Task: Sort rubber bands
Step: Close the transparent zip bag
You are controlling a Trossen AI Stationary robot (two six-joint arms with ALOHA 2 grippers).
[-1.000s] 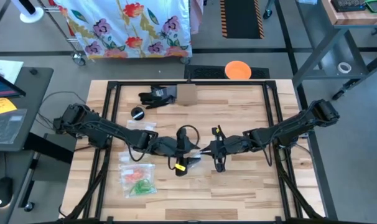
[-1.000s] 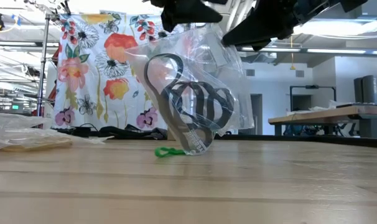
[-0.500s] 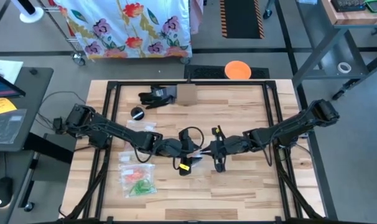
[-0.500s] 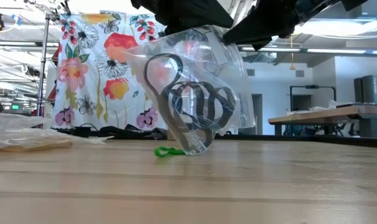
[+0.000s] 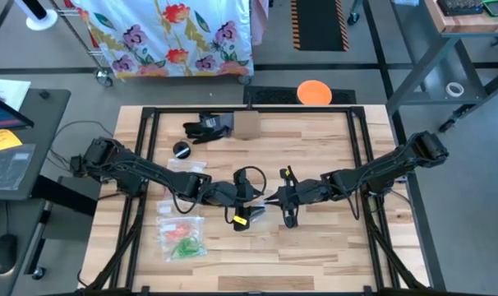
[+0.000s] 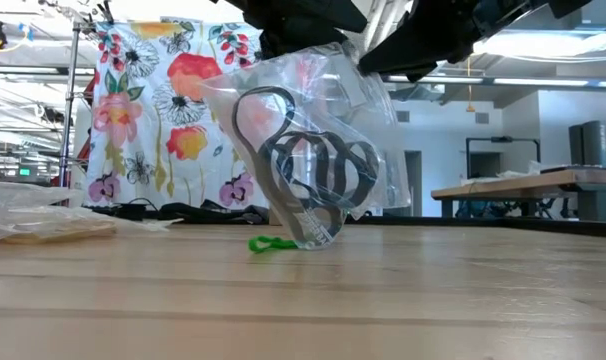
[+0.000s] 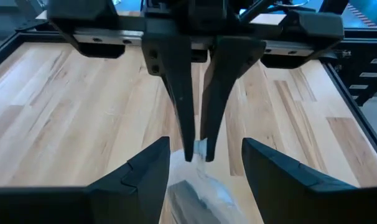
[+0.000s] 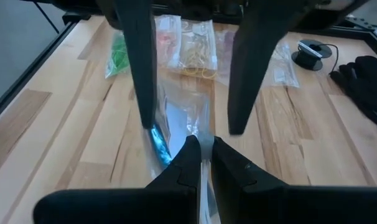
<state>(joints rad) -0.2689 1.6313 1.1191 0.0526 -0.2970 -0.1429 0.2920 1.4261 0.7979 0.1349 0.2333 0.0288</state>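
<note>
Low view: both end effectors cropped above bag (image 6: 313,150).

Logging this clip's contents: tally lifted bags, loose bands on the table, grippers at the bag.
Clear plastic zip bag, lifted: 1
Loose green rubber band, wooden table: 1
Grippers at bag (left gripper, right gripper): 2
Total: 4

We see the two claws meeting over the middle of the table (image 5: 315,247): the left claw (image 5: 247,196) reaches in from the left and the right claw (image 5: 269,199) from the right, with a plastic bag (image 6: 313,150) hanging between them, its lower end at the tabletop. Rubber bands (image 6: 318,170) sit inside that bag, one loose band (image 6: 271,243) lies on the table just beside its lower end, and more filled bags (image 5: 182,234) lie to the left, nearer the front edge. Behind the claws, near the far edge, we find a glove (image 5: 206,127) with a small box (image 5: 246,125) just right of it.
</note>
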